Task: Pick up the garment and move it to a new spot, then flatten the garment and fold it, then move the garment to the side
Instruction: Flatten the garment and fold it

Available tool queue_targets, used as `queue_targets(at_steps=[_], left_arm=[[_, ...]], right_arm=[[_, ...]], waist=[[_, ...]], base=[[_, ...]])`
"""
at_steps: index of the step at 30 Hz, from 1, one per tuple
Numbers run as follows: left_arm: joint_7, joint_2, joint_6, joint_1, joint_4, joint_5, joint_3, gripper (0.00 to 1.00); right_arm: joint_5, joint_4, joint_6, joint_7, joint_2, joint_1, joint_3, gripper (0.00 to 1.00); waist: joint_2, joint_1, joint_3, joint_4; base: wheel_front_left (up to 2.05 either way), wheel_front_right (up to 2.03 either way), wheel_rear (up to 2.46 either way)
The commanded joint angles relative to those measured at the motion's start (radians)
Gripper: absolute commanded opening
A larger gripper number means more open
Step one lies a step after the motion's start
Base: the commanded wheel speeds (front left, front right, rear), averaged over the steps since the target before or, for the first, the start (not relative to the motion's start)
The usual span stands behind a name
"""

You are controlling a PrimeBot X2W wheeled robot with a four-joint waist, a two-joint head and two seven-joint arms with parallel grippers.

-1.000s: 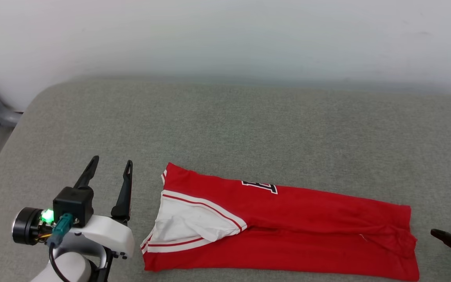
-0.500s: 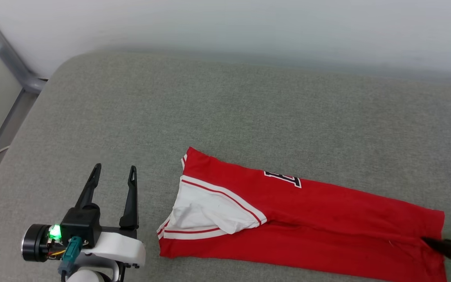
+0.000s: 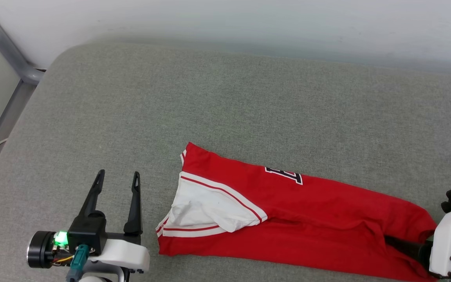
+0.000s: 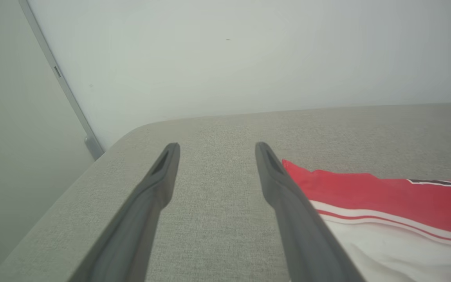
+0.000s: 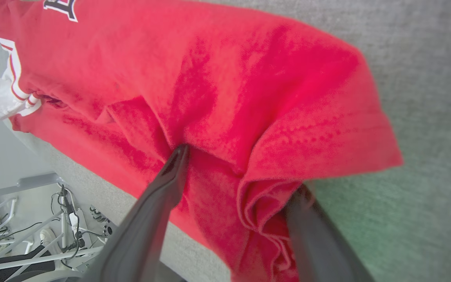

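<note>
A red garment [image 3: 307,211] lies folded into a long strip on a grey fabric tabletop [image 3: 249,98]. Its hem [image 5: 327,149] end sits between the fingers of the right gripper [image 5: 242,168], which are spread wide apart, not clamped. One fingertip rests on top of the red cloth, and the other is partly tucked behind a bunched fold of the hem. From that gripper the strip runs away toward the left gripper [image 3: 118,173]. A white sleeve [image 3: 206,209] with red stripe trim lies on top at that far end, just beside the left gripper but not touching it. Black, white-edged lettering [image 3: 284,175] peeks out along the strip's far edge, between the two grippers. The left gripper is over bare tabletop, fingers apart and empty, pointing toward a pale wall [image 3: 210,19].
</note>
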Motion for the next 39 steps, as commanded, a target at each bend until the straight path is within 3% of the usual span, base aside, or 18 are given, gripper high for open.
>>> queue_targets(at_steps=[1,4,5,6,19,31,39], left_arm=[[-0.002,-0.005,-0.001,0.007,-0.002,0.009,0.007,1.0],[-0.002,-0.028,-0.015,0.024,-0.006,0.044,0.029,1.0],[-0.002,-0.034,-0.018,0.027,-0.009,0.054,0.037,1.0],[-0.002,-0.038,-0.023,0.029,-0.007,0.065,0.041,1.0],[-0.002,-0.078,-0.06,0.087,-0.019,0.136,0.099,1.0],[-0.002,-0.085,-0.067,0.146,-0.032,0.171,0.107,1.0],[-0.002,-0.076,-0.071,0.185,-0.045,0.184,0.098,1.0]], right_arm=[[-0.009,0.008,0.0,-0.002,0.02,0.029,0.018,1.0],[-0.052,0.019,-0.001,-0.036,-0.001,0.025,0.032,1.0],[-0.074,0.022,-0.001,-0.053,-0.012,0.024,0.04,0.4],[-0.089,0.029,-0.001,-0.076,-0.018,0.022,0.043,0.0],[-0.084,0.102,-0.001,-0.216,-0.074,0.005,0.062,0.0],[-0.112,0.202,-0.001,-0.268,-0.199,0.039,0.025,0.0],[-0.079,0.062,-0.001,-0.239,-0.192,0.077,-0.011,0.0]], waist=[[-0.0001,0.0,0.0,-0.001],[-0.0001,0.0,0.0,-0.001],[-0.0001,0.0,-0.001,-0.001],[-0.0001,0.0,-0.002,-0.001],[-0.0001,0.0,-0.053,-0.02],[-0.0001,0.0,-0.121,-0.03],[-0.0001,0.0,-0.153,-0.04]], base=[[0.0,0.0,0.0],[0.0,0.0,0.0],[0.0,0.0,0.0],[0.0,0.0,0.0],[0.0,0.0,0.0],[0.0,0.0,0.0],[0.0,0.0,0.0]])
